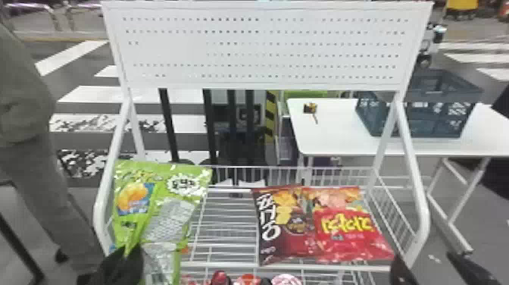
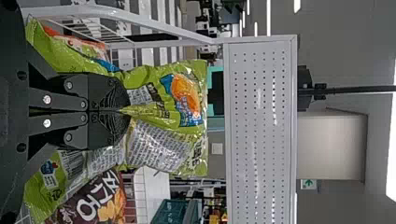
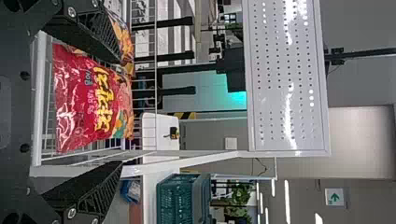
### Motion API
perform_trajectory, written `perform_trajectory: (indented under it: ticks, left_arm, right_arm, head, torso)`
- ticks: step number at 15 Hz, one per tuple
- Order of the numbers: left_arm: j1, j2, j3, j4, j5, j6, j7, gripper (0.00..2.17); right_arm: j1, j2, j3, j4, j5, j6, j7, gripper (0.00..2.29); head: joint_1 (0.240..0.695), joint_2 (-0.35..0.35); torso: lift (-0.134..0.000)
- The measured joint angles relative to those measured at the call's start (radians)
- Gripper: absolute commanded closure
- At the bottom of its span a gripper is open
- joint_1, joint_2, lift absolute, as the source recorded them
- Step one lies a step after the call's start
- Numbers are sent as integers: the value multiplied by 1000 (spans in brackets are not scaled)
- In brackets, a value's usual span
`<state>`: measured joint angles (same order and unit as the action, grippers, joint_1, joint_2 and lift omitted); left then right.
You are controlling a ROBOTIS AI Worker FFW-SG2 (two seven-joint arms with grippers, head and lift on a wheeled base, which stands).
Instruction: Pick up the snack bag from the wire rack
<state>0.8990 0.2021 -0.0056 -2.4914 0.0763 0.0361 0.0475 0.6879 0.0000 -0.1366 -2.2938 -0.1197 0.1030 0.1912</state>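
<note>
The left gripper [image 1: 130, 253] clamps the green bag [image 1: 178, 206], the right gripper [image 1: 423, 257] gapes — 2 red bags [image 1: 348, 240] lie on the wire rack [image 1: 223, 265].

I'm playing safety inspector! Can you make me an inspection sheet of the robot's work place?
Surface: white wire rack, its bare wires showing between the bags.
Job's things: green snack bag pinched in the left gripper; dark red bag and bright red bag side by side on the rack.
Clutter: red items near the rack's front edge, too cut off to name.
Grippers: left gripper shut on the green snack bag; right gripper open, holding nothing.
Cables: nothing seen on the rack.
Surroundings: perforated panel at the rack's top; white table behind, to the right, with a blue-green crate on it.
</note>
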Motion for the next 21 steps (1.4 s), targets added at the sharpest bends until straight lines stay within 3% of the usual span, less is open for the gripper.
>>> perform_trajectory:
  ticks: [6,12,13,14,15,16,17,21]
  left_arm:
    - [4,-4,-13,0,-17,0,0,1818]
    - [-6,-7,-14,6,-20,5,0,1818]
    - [-7,-7,-14,8,-20,6,0,1818]
    - [-9,-6,-14,11,-20,6,0,1818]
    - [-10,-6,-15,12,-20,6,0,1818]
    - [-11,-6,-15,12,-20,6,0,1818]
    - [-11,-6,-15,12,-20,6,0,1818]
    - [-13,-4,-16,12,-19,6,0,1818]
  right_arm:
    - [-394,0,50,352,58,138,27,147]
    - [-597,0,43,612,130,213,57,151]
    - [-612,0,42,635,138,219,62,242]
    - [-624,0,42,653,144,227,68,458]
    - [-632,0,42,662,148,241,80,1042]
    - [-636,0,42,664,152,254,88,1808]
    - [-637,0,43,662,157,266,89,2196]
    - [-627,0,48,632,157,296,62,2246]
  head:
    - [499,0]
    - [499,0]
    - [499,0]
    - [499,0]
    - [499,0]
    - [499,0]
    - [499,0]
    - [499,0]
  torso:
    - [0]
    - [0]
    - [0]
    - [0]
    - [0]
    - [0]
    - [0]
    - [0]
